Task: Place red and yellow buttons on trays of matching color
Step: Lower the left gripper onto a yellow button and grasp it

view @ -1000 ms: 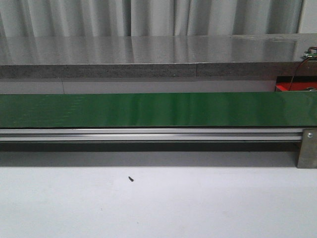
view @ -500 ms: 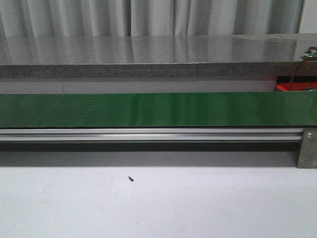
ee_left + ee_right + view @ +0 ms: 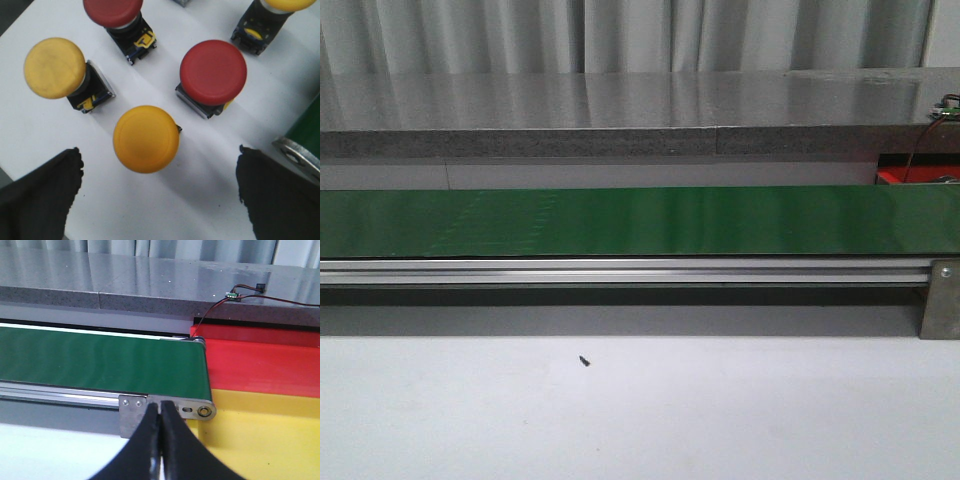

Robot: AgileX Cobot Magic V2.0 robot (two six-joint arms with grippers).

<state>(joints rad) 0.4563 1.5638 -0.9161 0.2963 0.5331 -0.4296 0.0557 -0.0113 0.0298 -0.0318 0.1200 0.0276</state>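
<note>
Five buttons, no legible text, under wide-spread left gripper (image 3: 160, 195); right gripper (image 3: 161, 440) jaws pressed together, empty.

The green belt (image 3: 640, 221) looks smooth with a soft sheen; just below it runs a brushed metal rail (image 3: 620, 271). Behind the belt, a speckled stone-like slab (image 3: 620, 110) shines glossy. The button caps (image 3: 146, 138) look matt plastic.
</note>
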